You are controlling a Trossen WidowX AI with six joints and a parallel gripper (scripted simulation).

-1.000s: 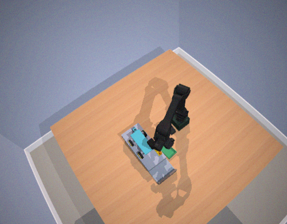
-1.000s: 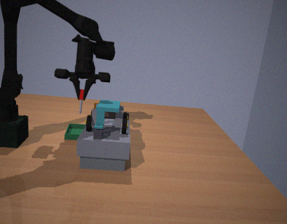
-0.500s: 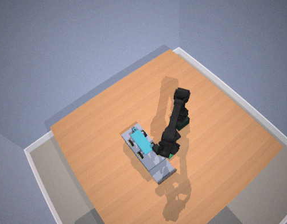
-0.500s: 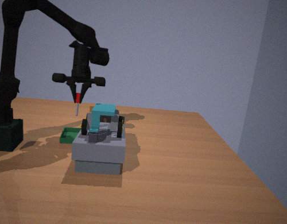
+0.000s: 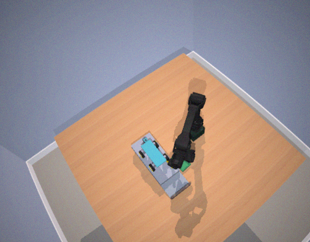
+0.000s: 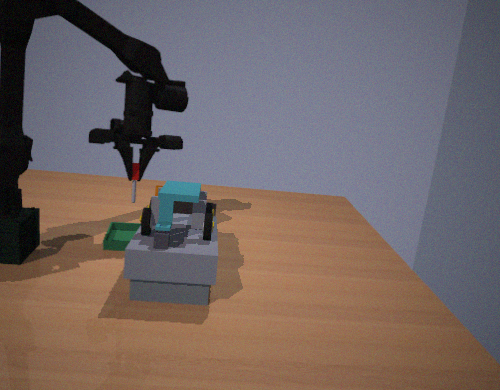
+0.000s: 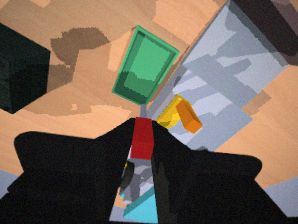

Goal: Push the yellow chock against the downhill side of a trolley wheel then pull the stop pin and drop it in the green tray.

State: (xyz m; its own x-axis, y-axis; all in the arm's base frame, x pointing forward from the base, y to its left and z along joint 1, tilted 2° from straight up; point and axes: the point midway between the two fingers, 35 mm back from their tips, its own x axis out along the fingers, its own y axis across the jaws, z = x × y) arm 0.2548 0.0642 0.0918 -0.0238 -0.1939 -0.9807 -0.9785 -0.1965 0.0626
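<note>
My gripper (image 6: 135, 176) (image 7: 142, 123) is shut on the stop pin's red head (image 6: 135, 170) (image 7: 142, 145), with the grey shank hanging down. It holds the pin in the air above the table, near the green tray (image 5: 185, 166) (image 6: 107, 242) (image 7: 125, 59). The turquoise trolley (image 5: 153, 152) (image 6: 180, 190) (image 7: 144, 207) stands on the grey ramp (image 5: 166, 175) (image 6: 171, 265) (image 7: 220, 47). The yellow chock (image 7: 171, 111) with its orange handle (image 7: 189, 117) (image 6: 159, 189) sits on the ramp by the trolley's downhill wheel on the tray side. Whether it touches the wheel is hidden.
The tray lies on the wooden table (image 5: 118, 124) (image 6: 315, 280) beside the ramp's tray-side edge. The arm's dark base (image 5: 197, 133) (image 6: 15, 237) (image 7: 22, 70) stands beyond the tray. The trolley's uphill hitch (image 5: 145, 139) (image 6: 163, 227) is at the ramp's high end.
</note>
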